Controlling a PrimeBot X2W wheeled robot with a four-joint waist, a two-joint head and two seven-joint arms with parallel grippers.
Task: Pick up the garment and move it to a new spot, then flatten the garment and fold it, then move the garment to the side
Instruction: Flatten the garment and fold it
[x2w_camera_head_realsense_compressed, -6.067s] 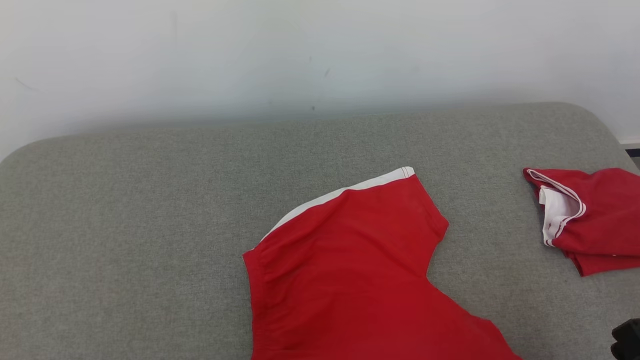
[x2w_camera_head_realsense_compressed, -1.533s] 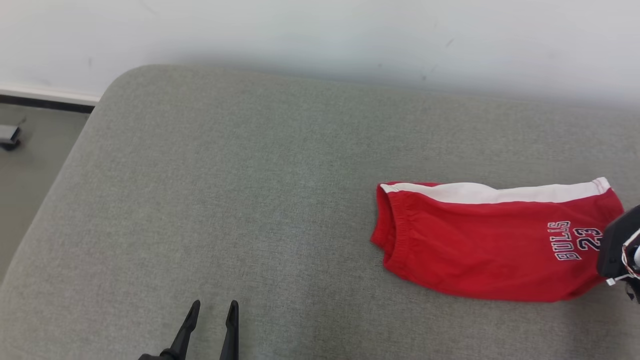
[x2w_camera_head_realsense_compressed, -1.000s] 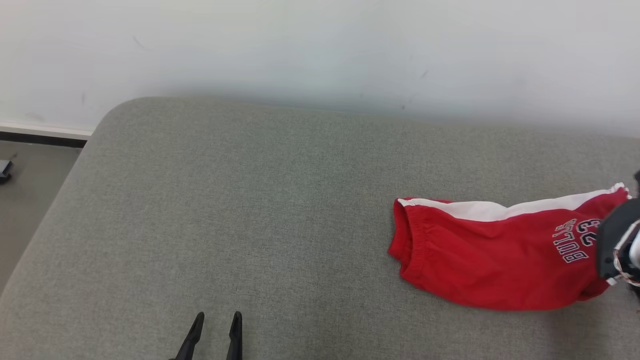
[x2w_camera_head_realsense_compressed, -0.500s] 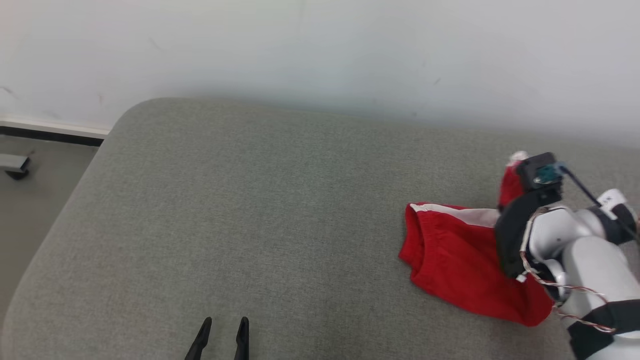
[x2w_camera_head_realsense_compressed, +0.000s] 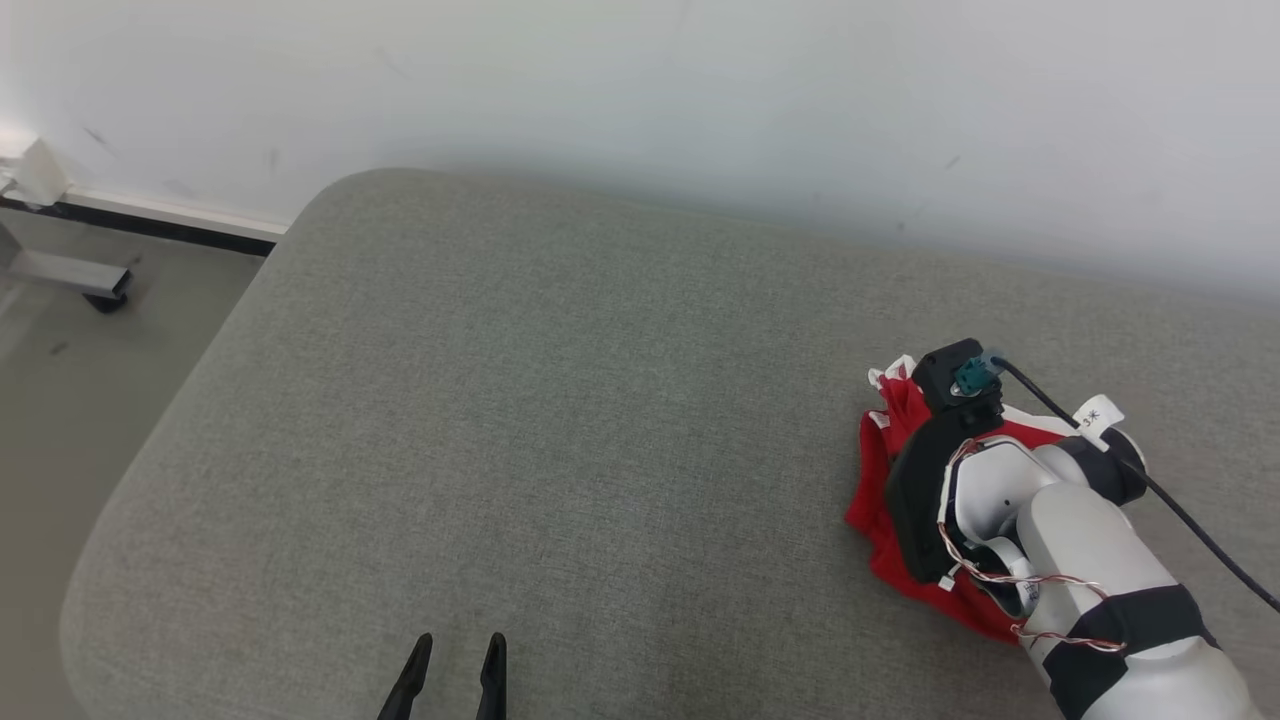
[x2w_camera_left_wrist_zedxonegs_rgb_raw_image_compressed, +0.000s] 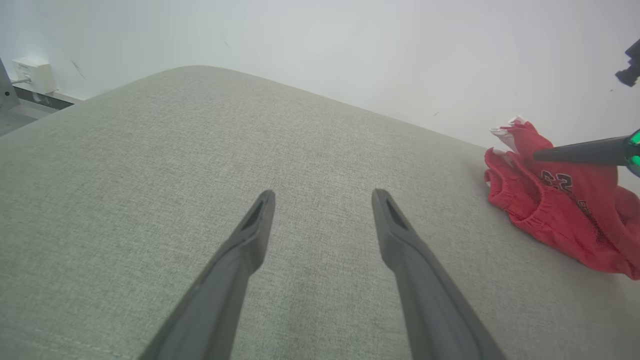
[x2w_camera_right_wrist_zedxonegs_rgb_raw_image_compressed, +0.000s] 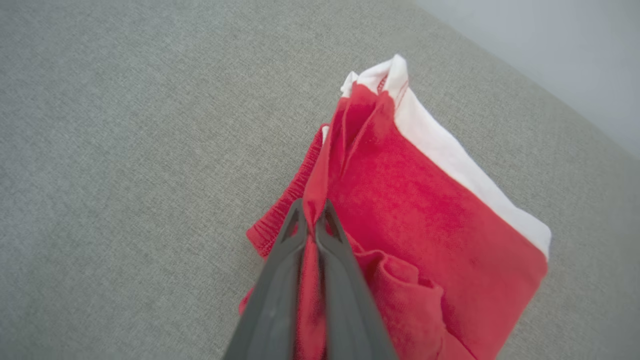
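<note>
The garment (x2w_camera_head_realsense_compressed: 878, 505) is a pair of red shorts with a white side stripe, bunched up at the right side of the grey cushion (x2w_camera_head_realsense_compressed: 560, 400). My right arm's wrist (x2w_camera_head_realsense_compressed: 985, 490) sits over it and hides much of it in the head view. In the right wrist view my right gripper (x2w_camera_right_wrist_zedxonegs_rgb_raw_image_compressed: 312, 215) is shut on a raised fold of the red fabric (x2w_camera_right_wrist_zedxonegs_rgb_raw_image_compressed: 425, 200), with the white stripe running off to the right. My left gripper (x2w_camera_head_realsense_compressed: 455, 655) rests low over the cushion's near side, far left of the shorts. It stands open (x2w_camera_left_wrist_zedxonegs_rgb_raw_image_compressed: 322, 197) with nothing between its fingers; the shorts (x2w_camera_left_wrist_zedxonegs_rgb_raw_image_compressed: 550, 200) lie to its right.
A pale wall runs behind the cushion. The cushion's rounded left edge drops to a grey floor (x2w_camera_head_realsense_compressed: 60, 420), where a metal foot (x2w_camera_head_realsense_compressed: 85, 275) stands. A black cable (x2w_camera_head_realsense_compressed: 1180, 510) trails from my right wrist.
My right arm has come in from the right with the hem end pinched and carried it left over the waistband, so the flat shorts are now bunched. The camera has shifted. My left gripper has moved a little and opened.
</note>
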